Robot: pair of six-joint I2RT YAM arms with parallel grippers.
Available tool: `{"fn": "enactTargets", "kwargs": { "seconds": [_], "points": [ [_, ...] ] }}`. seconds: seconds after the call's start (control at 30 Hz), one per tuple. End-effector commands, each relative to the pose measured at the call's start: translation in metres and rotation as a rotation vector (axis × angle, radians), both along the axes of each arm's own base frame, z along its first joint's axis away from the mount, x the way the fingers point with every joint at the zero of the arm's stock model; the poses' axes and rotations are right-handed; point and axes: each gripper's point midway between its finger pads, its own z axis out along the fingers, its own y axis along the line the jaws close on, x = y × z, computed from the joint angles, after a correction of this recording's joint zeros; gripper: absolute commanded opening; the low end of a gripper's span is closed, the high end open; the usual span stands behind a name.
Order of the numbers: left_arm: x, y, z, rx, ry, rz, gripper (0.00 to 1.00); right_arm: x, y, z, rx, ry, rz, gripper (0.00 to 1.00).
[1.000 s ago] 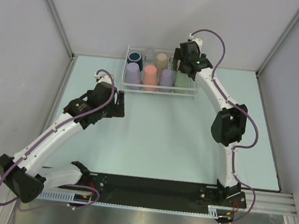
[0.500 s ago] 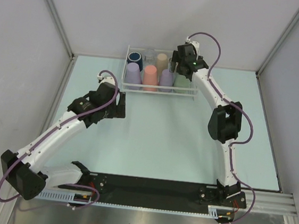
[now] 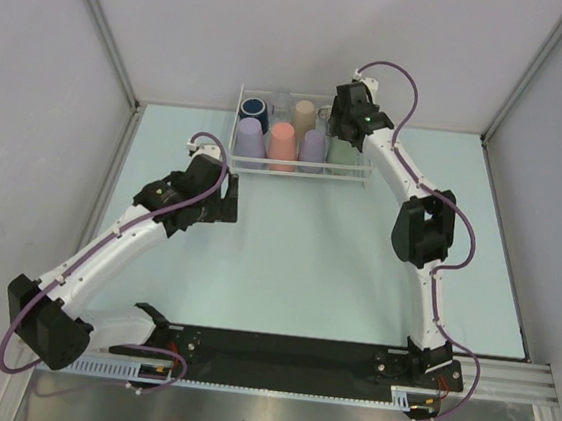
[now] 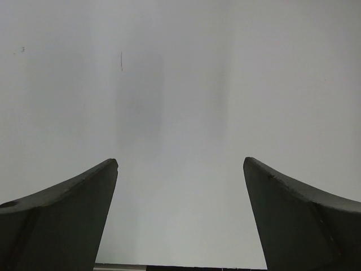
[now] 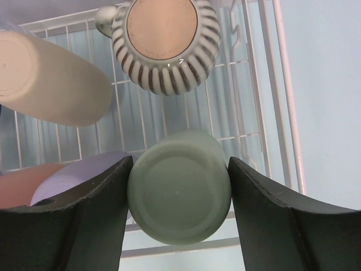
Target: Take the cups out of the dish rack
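Swinging further in over the dish rack (image 3: pixel 235 130) than a second ago, my right jaws have narrowed from full spread onto the pale green cup (image 5: pixel 179 195). It stands upside down in the rack's near right corner, and the pads (image 5: pixel 271 226) now press its wall on both sides, a side grip because the upturned base offers no rim to pinch. Behind it the ribbed beige mug (image 5: pixel 163 42) and the tan cup (image 5: pixel 51 84) wait in the rack, while my left jaws, nudged closer over the bench (image 3: pixel 306 263), hang wide open and empty, probably kept ready for the rack's other end.
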Motion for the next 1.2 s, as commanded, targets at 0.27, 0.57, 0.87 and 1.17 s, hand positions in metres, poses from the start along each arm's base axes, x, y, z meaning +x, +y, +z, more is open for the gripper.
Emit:
{"fn": "enactTargets", "kwargs": {
  "seconds": [0.27,0.57,0.87,1.17],
  "points": [
    [0.006,-0.002,0.011,-0.024,-0.036,0.0,1.0,-0.003,-0.009,0.019,-0.044,-0.044,-0.034,0.0],
    [0.006,-0.003,0.017,-0.041,-0.054,0.004,1.0,-0.009,-0.014,0.092,-0.021,-0.169,-0.039,0.0],
    [0.004,-0.006,0.019,-0.076,-0.057,0.014,1.0,-0.025,-0.013,0.134,0.019,-0.228,-0.02,0.0],
    [0.001,-0.014,0.029,-0.171,-0.108,0.011,1.0,-0.043,-0.005,0.17,0.24,-0.278,0.045,0.0]
  ]
}}
